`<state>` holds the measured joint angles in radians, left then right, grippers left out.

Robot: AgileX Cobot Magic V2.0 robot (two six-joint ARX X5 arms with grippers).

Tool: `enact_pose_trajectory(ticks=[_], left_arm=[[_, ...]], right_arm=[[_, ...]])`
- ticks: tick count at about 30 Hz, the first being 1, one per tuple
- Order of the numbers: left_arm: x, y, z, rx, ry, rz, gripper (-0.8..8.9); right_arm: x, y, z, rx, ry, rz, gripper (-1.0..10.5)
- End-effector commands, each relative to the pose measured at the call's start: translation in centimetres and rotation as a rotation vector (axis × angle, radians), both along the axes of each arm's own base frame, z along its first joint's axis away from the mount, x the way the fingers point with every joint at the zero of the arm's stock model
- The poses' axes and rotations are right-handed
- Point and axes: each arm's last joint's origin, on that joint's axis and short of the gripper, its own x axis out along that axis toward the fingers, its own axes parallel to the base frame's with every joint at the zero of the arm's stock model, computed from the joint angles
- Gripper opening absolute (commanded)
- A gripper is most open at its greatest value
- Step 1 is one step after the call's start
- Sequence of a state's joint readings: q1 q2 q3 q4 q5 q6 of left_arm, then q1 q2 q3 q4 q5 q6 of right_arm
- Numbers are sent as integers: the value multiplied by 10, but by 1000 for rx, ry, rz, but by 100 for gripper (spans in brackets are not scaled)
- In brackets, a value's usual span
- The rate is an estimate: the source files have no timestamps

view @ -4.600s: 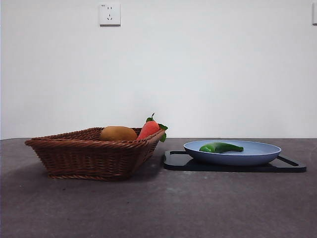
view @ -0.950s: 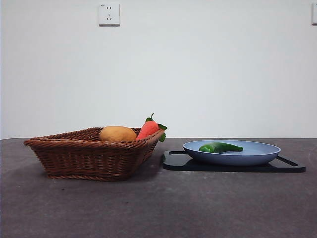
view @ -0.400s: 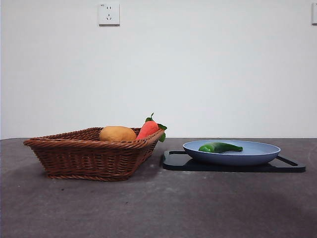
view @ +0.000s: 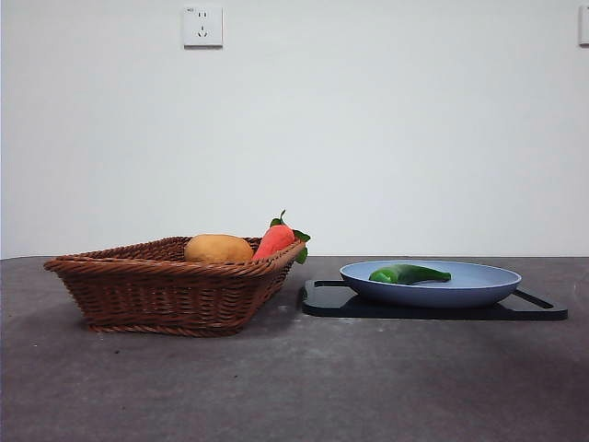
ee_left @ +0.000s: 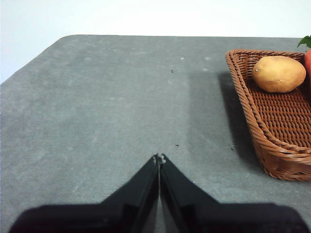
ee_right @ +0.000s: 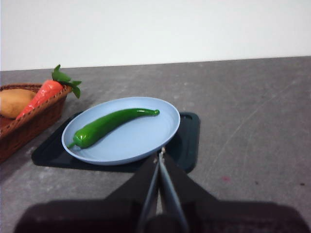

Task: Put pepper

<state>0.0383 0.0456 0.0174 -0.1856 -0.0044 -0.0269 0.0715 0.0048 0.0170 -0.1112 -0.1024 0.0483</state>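
The pepper [view: 410,273] [ee_right: 112,125] lies on its side in a blue plate [view: 479,287] [ee_right: 150,138], apart from both grippers. The plate sits on a black tray [view: 433,308] [ee_right: 187,145], which rests on the grey table [view: 294,387] [ee_left: 97,107] [ee_right: 252,116].

Just beside the tray stands a wicker basket [view: 166,295] [ee_left: 272,145] [ee_right: 29,127]. It holds a potato [view: 218,249] [ee_left: 278,74] [ee_right: 14,102] and a carrot [view: 277,239] [ee_right: 44,93] whose green leaves lean over the basket rim nearest the tray.

The right gripper [ee_right: 161,154] hangs over the table near the tray's edge, its jaws pressed together and holding nothing. The left gripper [ee_left: 159,158] hangs over bare table beside the basket, on the side away from the tray, jaws likewise closed and empty. Neither arm shows in the front view.
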Motion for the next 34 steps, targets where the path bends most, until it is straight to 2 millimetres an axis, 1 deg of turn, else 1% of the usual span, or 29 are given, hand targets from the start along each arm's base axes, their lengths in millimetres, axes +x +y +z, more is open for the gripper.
enact_pose_trajectory(ticks=[1,6,8,34], left_arm=[[0,0,-2,-7,-6,-2,8],[0,0,-2,-7,-6,-2,8],[0,0,-2,-7,-6,-2,8],[0,0,-2,-7,-6,-2,8]], right_arm=[[0,0,-3,14,10,-7,11],[-1,0,-9,14,68,-8,11],[-1,0,-8,36,69,-9,11],[0,0,-7,35,61,-9,11]])
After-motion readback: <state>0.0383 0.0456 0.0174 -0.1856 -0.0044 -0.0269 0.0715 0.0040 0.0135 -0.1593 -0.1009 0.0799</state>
